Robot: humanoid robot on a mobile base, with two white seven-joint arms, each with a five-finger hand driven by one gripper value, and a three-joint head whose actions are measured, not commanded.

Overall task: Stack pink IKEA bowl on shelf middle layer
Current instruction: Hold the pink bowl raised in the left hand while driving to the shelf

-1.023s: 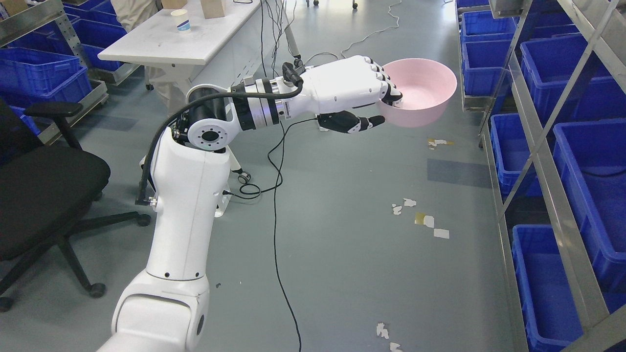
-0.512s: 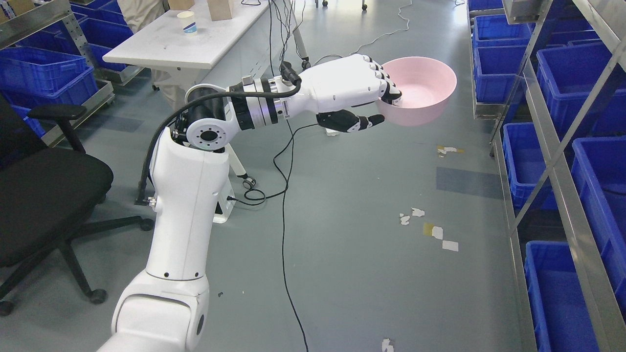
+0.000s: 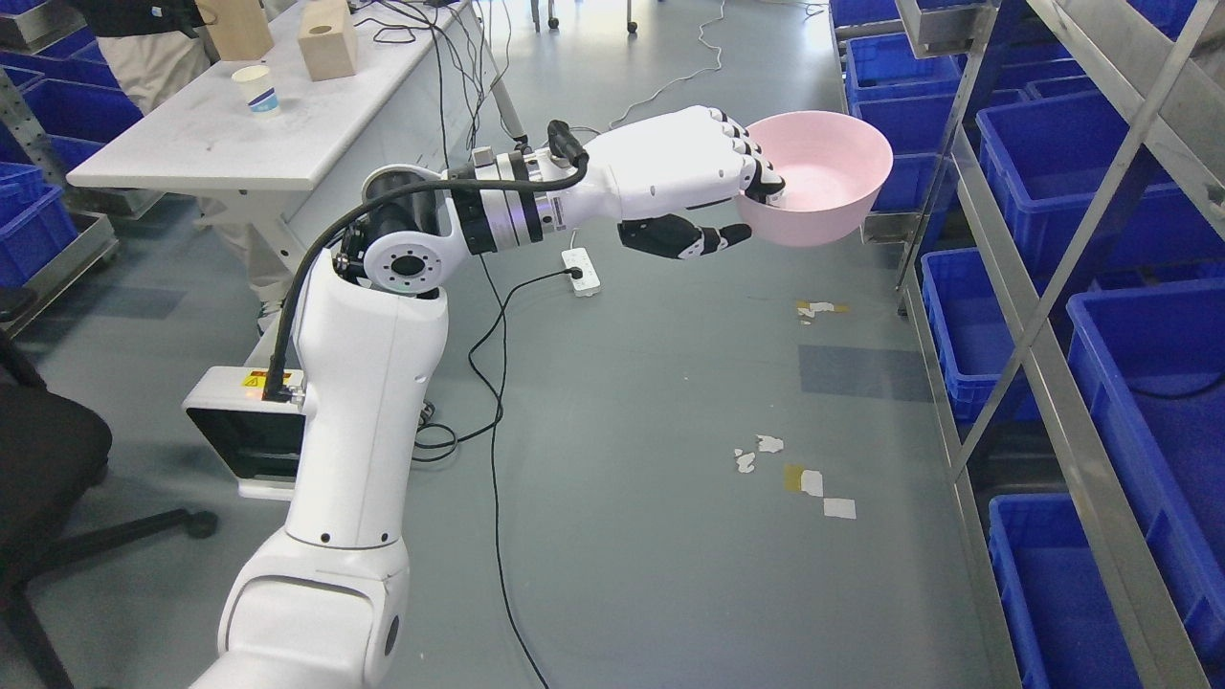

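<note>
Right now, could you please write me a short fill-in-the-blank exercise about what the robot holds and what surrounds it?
1. The left hand grips the rim of a ____ bowl.
2. The bins on the shelf are ____ in colour.
3. The paper cup stands on the white ____.
4. The bowl is held with its opening facing ____.

Missing words: pink; blue; table; up

Floor [image 3: 670,402]: grey, w/ tape scraps.
Table [image 3: 191,144]: white, upper left.
Shelving [image 3: 1072,268]: metal, right, held blue bins [image 3: 1148,364].
</note>
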